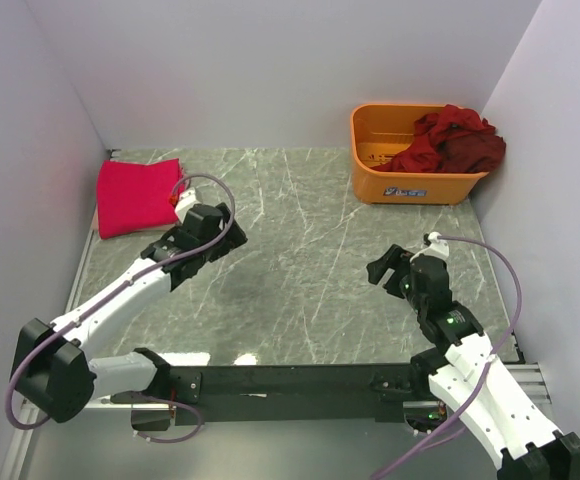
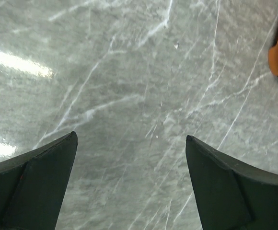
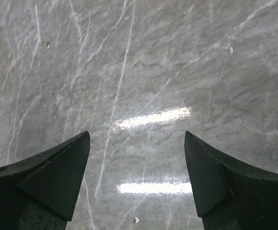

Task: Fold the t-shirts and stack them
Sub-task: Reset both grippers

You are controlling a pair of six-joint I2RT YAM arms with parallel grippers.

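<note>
Across the whole floor of the booth runs the grey-green marbled table [image 1: 300, 250], its stone glinting where the lights strike it. Over at its far right corner sits the orange bin [image 1: 370, 150], and the dark maroon t-shirts [image 1: 455, 140] are heaped loose inside it, bulging up over the right rim. At the far left corner, close to the wall, the bright pinkish-red t-shirt [image 1: 135, 195] lies folded flat on the stone. Nearer to me, the left gripper [image 2: 130, 136] hangs near that red shirt's near right corner, jaws spread wide with only tabletop between them. Over the right half of the table, well apart from the bin, the right gripper [image 3: 136, 133] stands spread too and holds nothing.
</note>
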